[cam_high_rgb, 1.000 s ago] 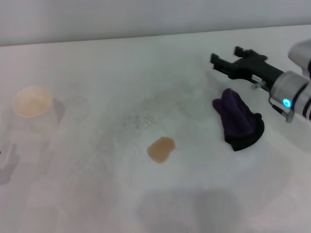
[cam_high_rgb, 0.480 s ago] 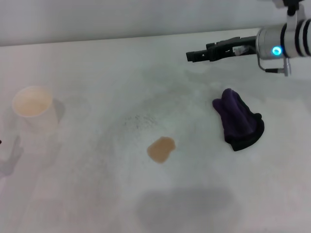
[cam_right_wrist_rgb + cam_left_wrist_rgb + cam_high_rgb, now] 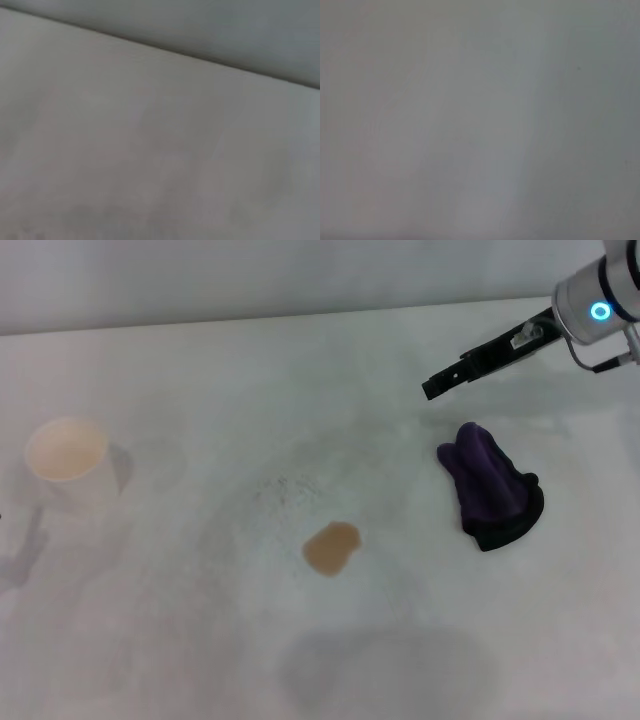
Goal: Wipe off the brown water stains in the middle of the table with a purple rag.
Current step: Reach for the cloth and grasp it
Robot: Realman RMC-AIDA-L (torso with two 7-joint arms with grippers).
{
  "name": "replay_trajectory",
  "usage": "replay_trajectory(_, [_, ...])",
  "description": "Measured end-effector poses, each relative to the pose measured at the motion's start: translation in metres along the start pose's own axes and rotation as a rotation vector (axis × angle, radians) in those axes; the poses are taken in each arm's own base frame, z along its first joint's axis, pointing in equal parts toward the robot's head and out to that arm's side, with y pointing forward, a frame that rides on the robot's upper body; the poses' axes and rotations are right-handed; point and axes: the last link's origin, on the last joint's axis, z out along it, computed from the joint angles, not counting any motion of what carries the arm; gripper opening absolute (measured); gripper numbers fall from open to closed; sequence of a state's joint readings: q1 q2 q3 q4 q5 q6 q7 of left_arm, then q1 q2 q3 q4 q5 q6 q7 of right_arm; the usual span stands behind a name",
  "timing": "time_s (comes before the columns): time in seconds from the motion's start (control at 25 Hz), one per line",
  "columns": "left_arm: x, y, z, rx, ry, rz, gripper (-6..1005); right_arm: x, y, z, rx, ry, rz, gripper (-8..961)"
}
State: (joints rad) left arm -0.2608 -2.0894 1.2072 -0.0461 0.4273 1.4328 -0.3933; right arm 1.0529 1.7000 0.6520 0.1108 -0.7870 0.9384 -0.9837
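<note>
The brown water stain (image 3: 331, 547) is a small tan blotch near the middle of the white table (image 3: 180, 640). The purple rag (image 3: 489, 490) lies bunched on the table, to the right of the stain, with its black edge toward the front. My right gripper (image 3: 433, 387) hangs in the air behind the rag, a little to its left, and touches nothing; its dark fingers point left and slightly down. My left gripper is out of view. The left wrist view shows only bare surface; the right one also shows the table's far edge and the wall.
A paper cup (image 3: 66, 457) with tan liquid inside stands at the far left. A faint grey speckled smudge (image 3: 285, 490) lies just behind the stain. The table's far edge (image 3: 300, 315) meets a pale wall.
My right gripper shifted a little and sank slightly over the table. Its fingertips reached left, then drew back right and tilted down. The rag and stain have not moved.
</note>
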Motion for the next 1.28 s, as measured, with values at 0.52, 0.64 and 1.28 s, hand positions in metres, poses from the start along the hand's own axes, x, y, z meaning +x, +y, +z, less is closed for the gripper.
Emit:
replay_trajectory(0.52, [0.005,-0.008,0.014,0.032,0.006,0.008,893,-0.003,0.013,-0.004,0.297,0.295,0.017,839])
replay_trajectory(0.64, [0.006,-0.008,0.02,0.037,0.006,0.01,893,0.003,0.011,-0.017,0.26,0.273,0.072,836])
replay_trajectory(1.28, [0.011,-0.012,0.03,0.061,0.02,0.009,892,0.038,0.053,-0.031,0.289,0.225,0.081,658])
